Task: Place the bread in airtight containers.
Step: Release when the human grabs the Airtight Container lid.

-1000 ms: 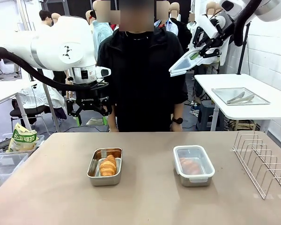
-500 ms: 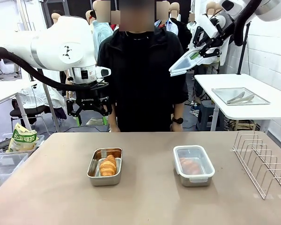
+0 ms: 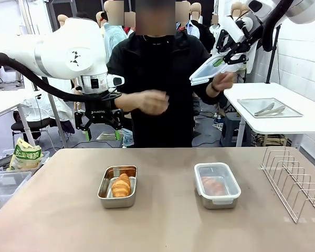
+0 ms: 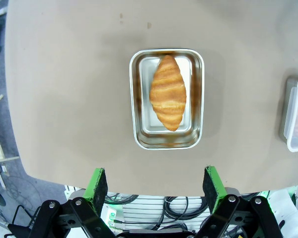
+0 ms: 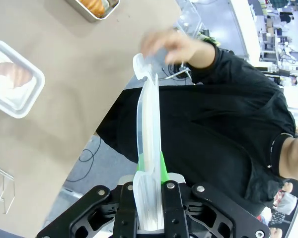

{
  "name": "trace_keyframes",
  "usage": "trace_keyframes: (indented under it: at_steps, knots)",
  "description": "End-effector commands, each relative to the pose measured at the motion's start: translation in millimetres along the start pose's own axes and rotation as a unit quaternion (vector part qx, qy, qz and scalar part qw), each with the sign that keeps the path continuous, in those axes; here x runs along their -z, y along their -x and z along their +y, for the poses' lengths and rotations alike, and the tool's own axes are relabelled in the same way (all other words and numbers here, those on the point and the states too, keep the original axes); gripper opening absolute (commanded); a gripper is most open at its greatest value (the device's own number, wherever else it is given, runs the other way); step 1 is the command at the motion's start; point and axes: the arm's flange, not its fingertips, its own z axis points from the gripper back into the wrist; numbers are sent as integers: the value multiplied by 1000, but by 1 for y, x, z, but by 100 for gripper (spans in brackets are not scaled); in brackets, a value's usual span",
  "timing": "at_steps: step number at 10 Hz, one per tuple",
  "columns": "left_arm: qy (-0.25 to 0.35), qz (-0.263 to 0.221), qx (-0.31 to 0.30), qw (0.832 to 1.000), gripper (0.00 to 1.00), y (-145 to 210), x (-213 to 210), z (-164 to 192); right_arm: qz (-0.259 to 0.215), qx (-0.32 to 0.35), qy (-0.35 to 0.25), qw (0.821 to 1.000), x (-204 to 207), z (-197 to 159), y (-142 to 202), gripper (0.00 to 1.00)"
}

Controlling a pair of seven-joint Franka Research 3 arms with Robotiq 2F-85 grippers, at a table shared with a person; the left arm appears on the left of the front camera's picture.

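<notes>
An open steel container (image 3: 118, 186) in the table's left middle holds one bread (image 3: 121, 185), a golden croissant. In the left wrist view that container (image 4: 166, 99) and its bread (image 4: 168, 91) lie ahead of my open, empty left gripper (image 4: 155, 183), which hangs high over the far table edge (image 3: 100, 123). A second container (image 3: 217, 185) to the right has a clear lid snapped on and a croissant inside. My right gripper (image 5: 151, 171) is raised at the upper right, shut on a clear plastic lid (image 5: 148, 124). The person's hand (image 5: 174, 47) is at the lid's lower edge, near my gripper.
A wire rack (image 3: 296, 181) stands at the table's right edge. A white side table (image 3: 273, 118) behind it carries a metal tray with tongs. Plastic bins and a printed bag (image 3: 23, 155) sit off the left edge. The person's other hand (image 3: 152, 102) hovers at chest height.
The person has raised both hands from below the table edge; one has reached the lid in my right gripper. Both arms and the containers stayed still.
</notes>
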Motion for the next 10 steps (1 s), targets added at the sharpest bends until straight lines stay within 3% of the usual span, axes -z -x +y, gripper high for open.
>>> trace_keyframes:
  at_steps: [1,10]
  knots:
    - [-8,-6,2,1000,100,0,-2,2,13,8,-3,1000,-1,-3,-1,0]
    - [-8,-6,2,1000,100,0,-2,2,13,8,-3,1000,-1,-3,-1,0]
